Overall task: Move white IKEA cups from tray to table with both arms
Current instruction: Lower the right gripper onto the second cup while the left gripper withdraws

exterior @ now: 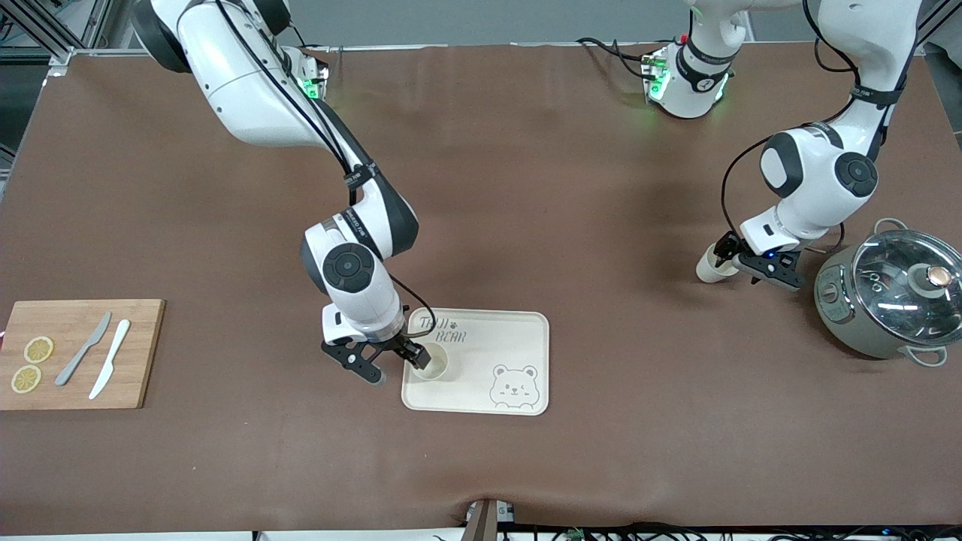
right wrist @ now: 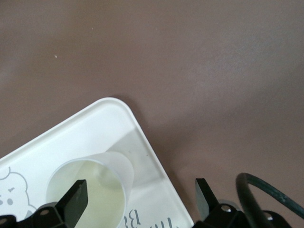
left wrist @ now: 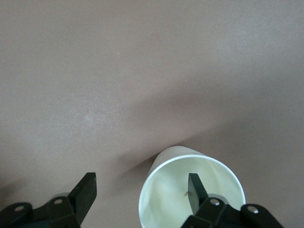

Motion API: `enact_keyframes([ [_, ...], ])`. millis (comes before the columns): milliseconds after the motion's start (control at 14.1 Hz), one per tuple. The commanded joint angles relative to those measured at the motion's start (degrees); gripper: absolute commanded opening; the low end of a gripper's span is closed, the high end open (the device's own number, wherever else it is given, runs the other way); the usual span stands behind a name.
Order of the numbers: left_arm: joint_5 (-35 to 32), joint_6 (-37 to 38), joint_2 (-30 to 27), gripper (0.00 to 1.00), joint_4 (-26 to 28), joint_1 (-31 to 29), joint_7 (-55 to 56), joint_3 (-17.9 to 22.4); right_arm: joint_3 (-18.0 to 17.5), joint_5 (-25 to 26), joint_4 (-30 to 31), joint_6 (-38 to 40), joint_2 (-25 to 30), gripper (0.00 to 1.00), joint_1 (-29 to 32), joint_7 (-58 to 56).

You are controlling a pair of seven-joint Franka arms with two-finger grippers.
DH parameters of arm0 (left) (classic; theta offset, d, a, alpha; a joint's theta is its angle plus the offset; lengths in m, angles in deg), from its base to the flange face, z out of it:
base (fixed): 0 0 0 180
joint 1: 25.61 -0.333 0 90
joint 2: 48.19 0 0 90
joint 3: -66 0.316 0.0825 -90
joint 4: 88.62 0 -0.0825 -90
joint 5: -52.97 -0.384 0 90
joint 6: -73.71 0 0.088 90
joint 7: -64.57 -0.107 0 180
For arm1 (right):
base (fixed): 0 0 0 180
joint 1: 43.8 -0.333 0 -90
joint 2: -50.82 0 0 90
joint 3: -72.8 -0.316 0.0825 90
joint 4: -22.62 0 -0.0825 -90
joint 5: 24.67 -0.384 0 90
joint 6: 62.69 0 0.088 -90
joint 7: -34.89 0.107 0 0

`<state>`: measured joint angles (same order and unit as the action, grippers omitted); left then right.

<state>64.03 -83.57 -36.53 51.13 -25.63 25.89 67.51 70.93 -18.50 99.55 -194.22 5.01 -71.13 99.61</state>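
Observation:
One white cup [exterior: 434,363] stands on the cream bear tray [exterior: 511,338], at its corner toward the right arm's end. My right gripper [exterior: 394,367] is low over that corner and open. One of its fingers is over the cup's mouth [right wrist: 102,190] and the other is outside the tray's edge [right wrist: 95,128]. The second white cup [exterior: 709,265] is on the brown table beside the pot. My left gripper [exterior: 733,264] is open astride its wall, with one finger inside the cup [left wrist: 175,190] and the other well clear outside.
A grey-green pot with a glass lid [exterior: 887,293] sits close to the left gripper at the left arm's end. A wooden cutting board [exterior: 75,353] with lemon slices and two knives lies at the right arm's end.

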Motion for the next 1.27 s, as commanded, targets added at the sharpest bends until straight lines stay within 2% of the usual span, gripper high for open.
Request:
enact_keyframes([
  [0, 1.51, -0.75, -1.29, 0.90, 0.62, -0.51, -1.75, -0.55, 0.46, 1.65, -2.05, 0.14, -2.09, 1.00, -1.50, 2.95],
  [71, 1.51, -0.75, -1.38, 1.00, 0.70, -0.51, -1.75, -0.55, 0.46, 1.83, -1.96, -0.30, -2.26, 1.00, -1.51, 2.95],
  [424, 1.60, 0.04, -4.09, 1.00, 0.53, -0.60, -1.22, -0.46, 0.55, 2.09, -1.96, -1.09, -3.23, 1.00, -1.59, 2.95],
  [636, 1.60, 4.59, -6.29, 1.00, -1.22, -0.60, 0.00, -0.37, 0.55, 3.50, -1.96, -1.10, -4.02, 1.00, -1.59, 3.04],
  [919, 1.42, 14.17, -8.14, 1.00, -6.84, -0.60, 3.17, -0.28, 0.46, 3.50, -1.96, -1.71, -4.20, 1.00, -1.59, 3.04],
  [1202, 0.46, 25.41, -8.50, 1.00, -15.70, -0.25, 9.48, -0.37, 0.46, 3.50, -1.96, -2.15, -4.37, 1.00, -1.59, 3.04],
])
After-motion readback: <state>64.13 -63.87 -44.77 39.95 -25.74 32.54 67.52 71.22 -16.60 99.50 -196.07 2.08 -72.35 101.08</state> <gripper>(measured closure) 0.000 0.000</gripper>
